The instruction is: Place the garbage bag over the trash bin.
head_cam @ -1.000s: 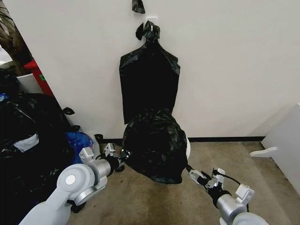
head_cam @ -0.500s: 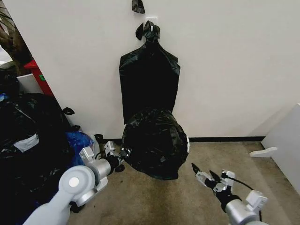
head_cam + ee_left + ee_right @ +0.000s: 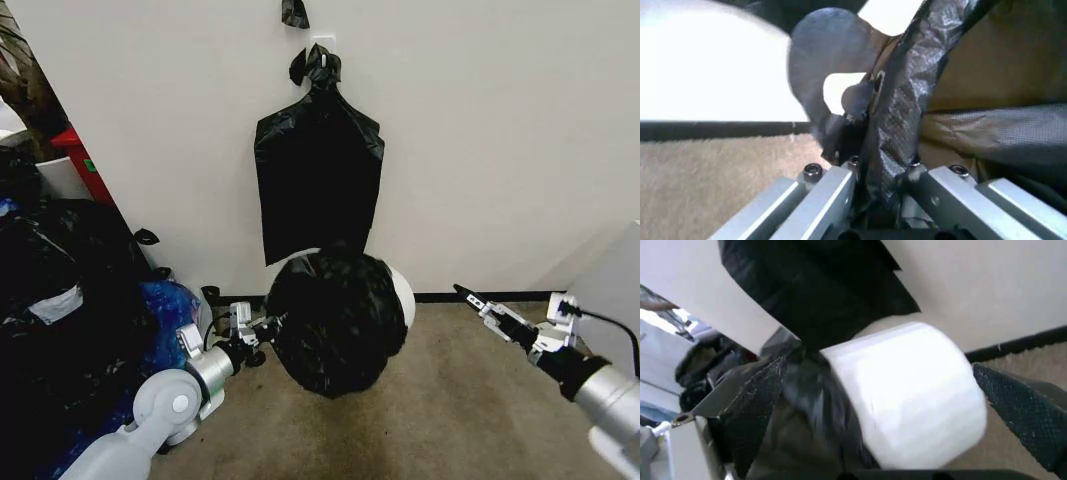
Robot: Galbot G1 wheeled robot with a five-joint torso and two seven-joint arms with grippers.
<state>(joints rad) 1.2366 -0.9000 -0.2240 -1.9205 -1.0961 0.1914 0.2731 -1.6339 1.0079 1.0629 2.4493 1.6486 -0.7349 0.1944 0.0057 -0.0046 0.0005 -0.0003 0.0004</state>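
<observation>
Garbage bag (image 3: 335, 325) first: your left gripper (image 3: 262, 330) is clamped on its edge, low at the bag's left side, well above the floor. In the left wrist view you can see the black film (image 3: 897, 115) pinched between the two metal jaws, pulled taut up and away from them.

Your right gripper (image 3: 478, 302) has changed most. A second ago it sat down at the bag's lower right corner, touching the plastic; now it is well apart from the bag, out to the right near the wall, with nothing in it. Its fingers are wide open.

With that side let go, the bag has fallen back there. The trash bin (image 3: 403, 296) now shows a bare white wall at the right of the black mass, where before barely a sliver was visible. The right wrist view confirms it: the white bucket (image 3: 907, 400) lies exposed, with the bag bunched along only one side of it.

So you should judge the cover as partly undone. The bag is draped on the bin's front and left, against the wall below the flat black bag (image 3: 318, 180) hanging from the hook, with only one hold left on it. The right side likely needs a fresh grip and a pull across before the rim is wrapped.
</observation>
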